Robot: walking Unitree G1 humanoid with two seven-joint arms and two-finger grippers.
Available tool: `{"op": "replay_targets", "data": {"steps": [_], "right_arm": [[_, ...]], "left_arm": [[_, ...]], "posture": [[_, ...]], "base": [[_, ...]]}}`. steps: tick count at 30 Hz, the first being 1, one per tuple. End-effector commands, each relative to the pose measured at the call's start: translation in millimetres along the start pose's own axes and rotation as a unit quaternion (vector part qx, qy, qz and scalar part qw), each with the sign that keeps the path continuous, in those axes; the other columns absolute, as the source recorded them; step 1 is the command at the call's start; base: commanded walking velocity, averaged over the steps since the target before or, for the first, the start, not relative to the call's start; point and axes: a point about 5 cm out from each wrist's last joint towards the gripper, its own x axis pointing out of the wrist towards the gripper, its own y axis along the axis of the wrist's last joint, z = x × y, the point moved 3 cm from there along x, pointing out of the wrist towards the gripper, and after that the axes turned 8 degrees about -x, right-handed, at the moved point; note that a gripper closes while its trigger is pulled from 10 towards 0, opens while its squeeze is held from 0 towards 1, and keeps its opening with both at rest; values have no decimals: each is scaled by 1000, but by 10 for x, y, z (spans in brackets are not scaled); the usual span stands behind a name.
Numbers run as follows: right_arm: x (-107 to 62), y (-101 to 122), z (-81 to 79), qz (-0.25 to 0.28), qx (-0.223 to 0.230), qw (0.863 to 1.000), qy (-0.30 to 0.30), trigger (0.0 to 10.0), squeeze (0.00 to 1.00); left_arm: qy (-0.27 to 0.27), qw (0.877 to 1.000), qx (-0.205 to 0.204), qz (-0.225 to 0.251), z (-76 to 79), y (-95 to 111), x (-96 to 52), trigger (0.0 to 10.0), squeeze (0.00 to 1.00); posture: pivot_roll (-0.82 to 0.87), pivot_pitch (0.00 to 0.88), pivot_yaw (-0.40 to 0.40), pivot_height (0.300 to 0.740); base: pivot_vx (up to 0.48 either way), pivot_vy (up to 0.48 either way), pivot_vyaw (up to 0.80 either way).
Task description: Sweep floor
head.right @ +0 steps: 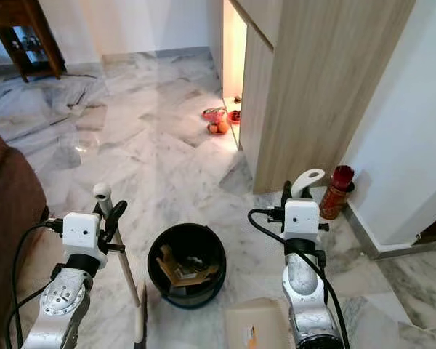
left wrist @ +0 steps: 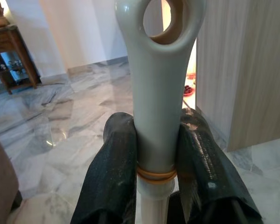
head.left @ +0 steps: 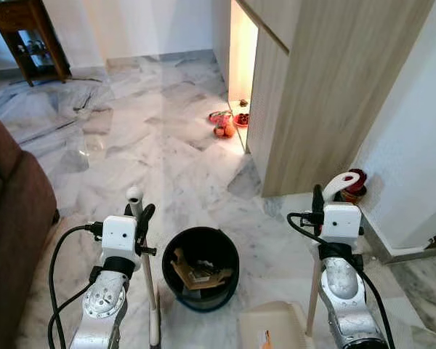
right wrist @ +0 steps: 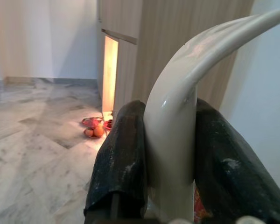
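Observation:
My left gripper (head.left: 139, 218) is shut on the pale broom handle (left wrist: 158, 70), just below the hanging hole at its top. The shaft (head.left: 150, 291) runs down to the floor beside me. My right gripper (head.left: 321, 198) is shut on the curved cream handle (right wrist: 200, 51) of an upright dustpan. Its beige pan (head.left: 272, 326) rests on the floor at the bottom edge. Between my arms stands a black bin (head.left: 200, 267) with cardboard scraps inside. The marble floor (head.left: 152, 145) stretches ahead.
A brown sofa (head.left: 11, 218) is close on my left. A tall wooden cabinet (head.left: 327, 87) stands ahead right, with a red container (head.left: 356, 182) by the white wall. Dishes of fruit (head.left: 224, 125) sit on the floor by the lit gap. A dark wooden table (head.left: 29, 36) is far left.

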Motion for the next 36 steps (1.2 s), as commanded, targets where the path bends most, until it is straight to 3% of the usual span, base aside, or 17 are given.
{"op": "replay_targets", "data": {"steps": [1,28,36], "right_arm": [[22,49,-40,12,4,1000,6,10000,0],[32,32,-54,9,4,1000,12,10000,0],[38,-13,-59,-7,18,1000,7,10000,0]], "left_arm": [[5,1000,-2,17,-28,63,5,10000,0],[11,1000,1,19,-17,65,-1,10000,0],[14,1000,6,16,-27,58,7,10000,0]], "posture": [[117,7,25,740],[120,11,18,740],[121,11,20,740]], "base": [[-334,0,0],[-365,0,0],[0,0,0]]}}
